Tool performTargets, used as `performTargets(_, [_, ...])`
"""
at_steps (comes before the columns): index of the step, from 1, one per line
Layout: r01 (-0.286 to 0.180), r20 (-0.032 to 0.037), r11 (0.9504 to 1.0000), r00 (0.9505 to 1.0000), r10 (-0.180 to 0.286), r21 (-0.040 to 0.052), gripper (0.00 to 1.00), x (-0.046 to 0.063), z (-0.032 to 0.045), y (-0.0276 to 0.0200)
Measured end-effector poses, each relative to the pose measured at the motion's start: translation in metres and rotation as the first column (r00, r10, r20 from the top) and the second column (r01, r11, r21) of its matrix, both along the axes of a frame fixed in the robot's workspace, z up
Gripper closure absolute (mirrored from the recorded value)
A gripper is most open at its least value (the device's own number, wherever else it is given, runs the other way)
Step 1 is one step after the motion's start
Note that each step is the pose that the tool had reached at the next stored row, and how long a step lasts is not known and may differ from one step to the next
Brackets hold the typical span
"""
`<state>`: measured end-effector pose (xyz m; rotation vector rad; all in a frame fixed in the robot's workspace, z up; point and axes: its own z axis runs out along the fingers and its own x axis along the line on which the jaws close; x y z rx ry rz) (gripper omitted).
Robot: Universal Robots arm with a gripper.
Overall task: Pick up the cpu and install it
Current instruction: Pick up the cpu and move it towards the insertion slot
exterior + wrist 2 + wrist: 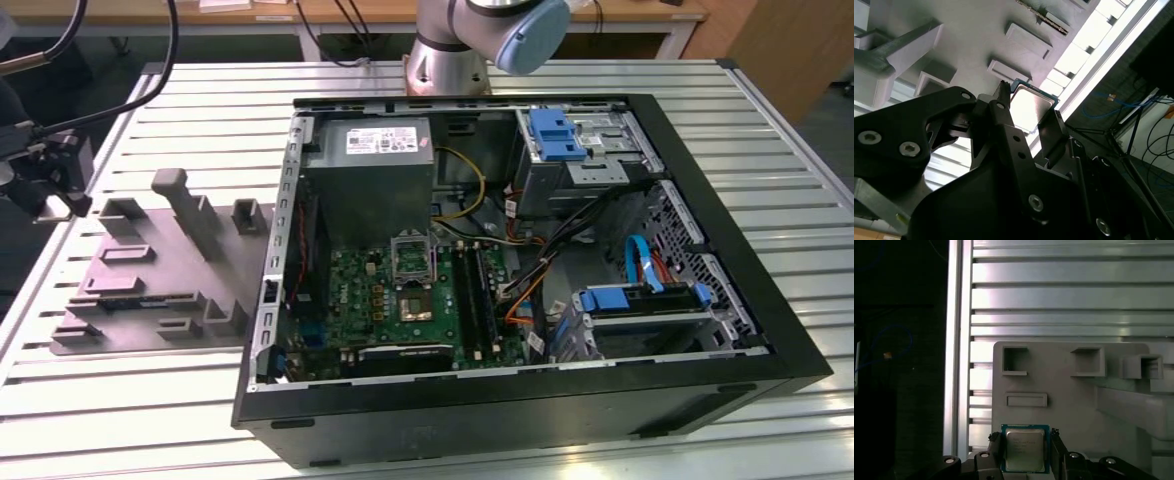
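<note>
Gripping the cpu (1025,450) right now, with the gripper (1025,436) closed on it and one black finger (995,447) tight against each of two opposite edges in both wrist views. Silvery top facing the first wrist view, thin green rim all round, print too small to read. In the second wrist view, washed out by glare and partly hidden behind the finger links. Behind it, a corner of the grey tray (1074,405) with square pockets, resting on the slatted table (1064,295). Lifted clear of the tray, not touching it. Over in the exterior view, half cut off at the exterior view's left edge, beside the tray and well apart from the open computer case (747,330), with the motherboard (400,290) lying flat inside and the arm (467,30) cut off at the top.
</note>
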<state>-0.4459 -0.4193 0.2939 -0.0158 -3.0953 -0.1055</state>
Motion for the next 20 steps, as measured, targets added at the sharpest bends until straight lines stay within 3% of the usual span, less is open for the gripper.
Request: performTargets(20, [0.000,0.0000,1.0000,1.0000,0.000,0.0000,0.53,0.0000,0.0094,0.0000])
